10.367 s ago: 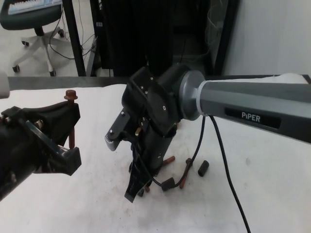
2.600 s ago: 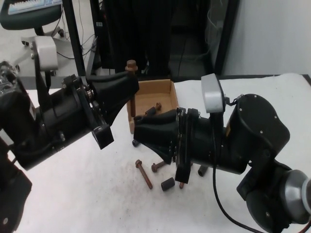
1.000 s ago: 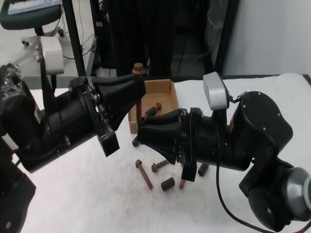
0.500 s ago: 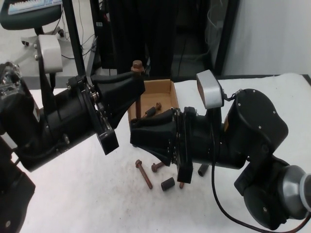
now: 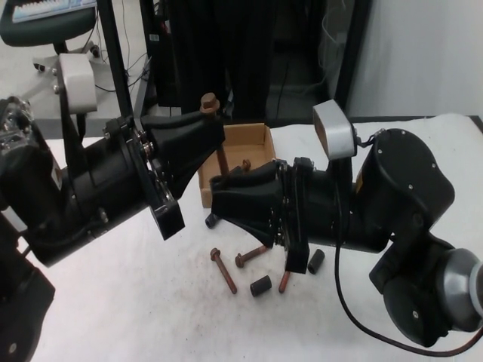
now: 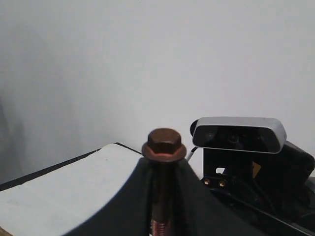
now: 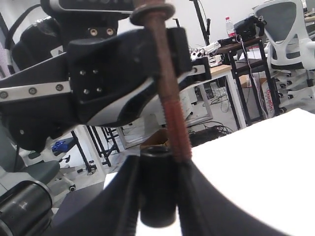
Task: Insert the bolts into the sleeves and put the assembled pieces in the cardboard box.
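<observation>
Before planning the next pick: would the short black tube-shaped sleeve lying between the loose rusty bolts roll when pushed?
Probably: the short black tube-shaped sleeve seems to lie on its side on the white bench, so a sideways push likely rolls it. It looks rigid and small, so probably light and unlikely to deform.

From the high view we only get the head of the bolt [image 5: 208,100] and a bit of shank, the rest sits behind the left gripper [image 5: 217,136]. That one and the right gripper [image 5: 219,190] cover a good part of the cardboard box [image 5: 253,138]. The left wrist view cuts the bolt's threads off at the edge. We can't tell if its tip is inside the sleeve [image 7: 157,191] or just beside it
</observation>
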Robot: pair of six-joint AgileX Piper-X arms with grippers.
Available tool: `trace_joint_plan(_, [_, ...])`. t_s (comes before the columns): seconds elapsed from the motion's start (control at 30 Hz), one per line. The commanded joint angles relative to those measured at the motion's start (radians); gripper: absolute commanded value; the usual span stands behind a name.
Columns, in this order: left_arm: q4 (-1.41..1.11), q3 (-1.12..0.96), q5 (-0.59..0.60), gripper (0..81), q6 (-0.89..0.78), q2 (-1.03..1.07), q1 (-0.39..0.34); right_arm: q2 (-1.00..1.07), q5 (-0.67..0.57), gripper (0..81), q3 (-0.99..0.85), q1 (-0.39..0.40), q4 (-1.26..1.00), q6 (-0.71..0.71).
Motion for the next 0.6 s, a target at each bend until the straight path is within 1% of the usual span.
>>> trace_joint_plan(0.0, [-0.023,-0.005,-0.019,0.3,0.003,-0.002,-0.002,-0.012,0.024,0.8,-0.012,-0.008,0.031,0.001])
trace_joint_plan(0.2, [-0.034,-0.005,-0.019,0.3,0.003,-0.002,-0.002,-0.012,0.008,0.8,-0.012,-0.009,0.047,0.001])
trace_joint_plan(0.3, [-0.044,-0.005,-0.028,0.3,-0.030,-0.002,-0.002,-0.012,0.000,0.8,-0.012,-0.003,0.092,0.001])
trace_joint_plan(0.4, [-0.083,-0.005,-0.027,0.3,-0.042,-0.002,-0.002,-0.012,-0.009,0.8,-0.012,0.013,0.147,-0.040])
trace_joint_plan(0.57, [-0.065,-0.005,-0.022,0.3,-0.043,-0.002,-0.002,-0.012,-0.008,0.8,-0.012,0.023,0.138,-0.067])
